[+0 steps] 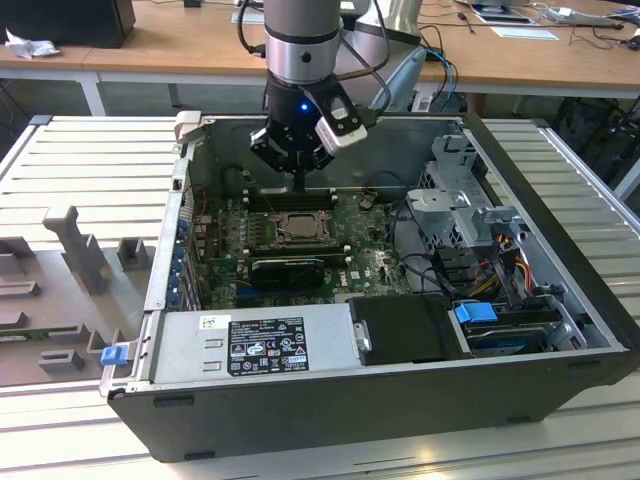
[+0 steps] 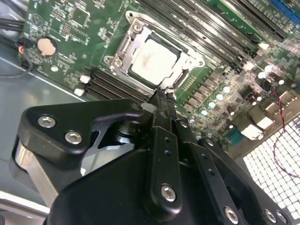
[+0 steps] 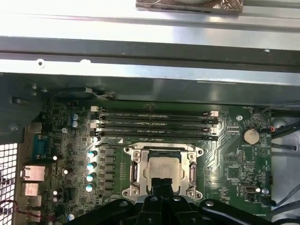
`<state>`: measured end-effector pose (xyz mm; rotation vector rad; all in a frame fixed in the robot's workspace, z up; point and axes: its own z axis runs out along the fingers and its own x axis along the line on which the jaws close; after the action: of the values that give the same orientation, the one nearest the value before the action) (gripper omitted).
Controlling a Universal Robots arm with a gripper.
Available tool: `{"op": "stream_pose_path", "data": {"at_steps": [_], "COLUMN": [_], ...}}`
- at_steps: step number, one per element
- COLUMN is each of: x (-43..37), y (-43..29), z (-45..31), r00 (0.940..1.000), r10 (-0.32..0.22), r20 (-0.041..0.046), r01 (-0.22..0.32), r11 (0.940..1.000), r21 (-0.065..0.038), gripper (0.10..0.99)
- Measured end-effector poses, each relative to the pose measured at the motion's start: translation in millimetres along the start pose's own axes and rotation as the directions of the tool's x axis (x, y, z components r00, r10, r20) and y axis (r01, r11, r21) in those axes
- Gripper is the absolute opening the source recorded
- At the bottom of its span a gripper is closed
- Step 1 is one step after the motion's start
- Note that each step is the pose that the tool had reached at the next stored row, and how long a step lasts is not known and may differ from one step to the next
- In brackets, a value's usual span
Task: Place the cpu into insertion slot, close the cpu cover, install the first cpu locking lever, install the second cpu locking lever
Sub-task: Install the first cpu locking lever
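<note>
A robot arm reaches into an open computer case [image 1: 560,300] lying on a slatted desk [image 1: 90,160], its claw [image 2: 161,96] poised above the processor socket on the green motherboard [image 3: 234,159]. The cpu [image 2: 154,61], a pale silver square, already lies flat in the insertion slot [image 1: 297,228], and the cpu cover [image 3: 194,168], a thin metal frame with a wide window, appears folded down around it, the chip showing through the opening. In both wrist views the claw's fingers [image 3: 164,187] run together to a narrow tip with no gap visible and nothing held between them; the tip hovers above the board, seen over the frame's edge away from the four long black memory slots [image 3: 154,124] in the first wrist view, but over the edge beside them in the second. In both views the chip shows just beyond the tip. The locking levers themselves cannot be picked out with confidence. In the exterior view the claw hangs nearly upright over the socket, with a grey drive cage [image 1: 460,195] well off toward that view's right.
</note>
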<state>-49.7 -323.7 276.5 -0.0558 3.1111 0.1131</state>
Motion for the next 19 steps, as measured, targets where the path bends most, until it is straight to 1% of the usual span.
{"op": "stream_pose_path", "data": {"at_steps": [2, 3, 6, 8, 9, 12, 15, 19], "x": [7.6, 16.9, 34.5, 43.5, 45.8, 58.0, 63.9, 67.2], "y": [0.2, 0.5, 1.0, 1.6, 2.0, 2.7, 5.1, 9.6], "z": [0.4, 0.8, 2.7, 4.6, 5.0, 8.9, 12.6, 15.5], "r00": [1.0, 1.0, 1.0, 1.0, 1.0, 1.0, 1.0, 1.0], "r10": [0.0, 0.0, 0.0, 0.001, 0.001, 0.003, 0.003, 0.003], "r20": [0.0, 0.0, 0.0, 0.0002, 0.0002, 0.0003, 0.0001, 0.0003], "r01": [0.0, 0.0, 0.0, -0.001, -0.001, -0.003, -0.003, -0.003], "r11": [1.0, 1.0, 1.0, 1.0, 1.0, 1.0, 1.0, 1.0], "r21": [0.0, 0.0, 0.0, 0.0, 0.0, 0.0, 0.0, -0.001], "gripper": [0.106, 0.106, 0.106, 0.106, 0.106, 0.106, 0.106, 0.106]}}
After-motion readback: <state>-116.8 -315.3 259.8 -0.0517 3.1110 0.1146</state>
